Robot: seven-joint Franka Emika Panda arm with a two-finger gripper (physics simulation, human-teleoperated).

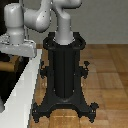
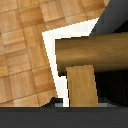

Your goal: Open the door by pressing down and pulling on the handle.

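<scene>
My claw (image 1: 6, 54) is right at the handle (image 2: 92, 49), whose bar and stem fill my wrist view. I cannot tell whether its fingers are closed. The door (image 2: 112, 20) lies just behind the handle.

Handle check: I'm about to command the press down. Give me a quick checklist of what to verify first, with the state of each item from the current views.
1. Handle in sight of the wrist view: ok, the golden-brown bar fills the view, close up.
2. Pincer over the handle: cannot tell, no fingertips show in either view.
3. Pincer open or shut: cannot tell.
4. Door state: cannot tell; the white frame shows edge-on at the exterior view's left, the panel hardly visible.
5. Arm clear of the black pedestal: ok, the arm reaches away towards the frame.
6. Handle position: ok, it shows beside the frame.
</scene>
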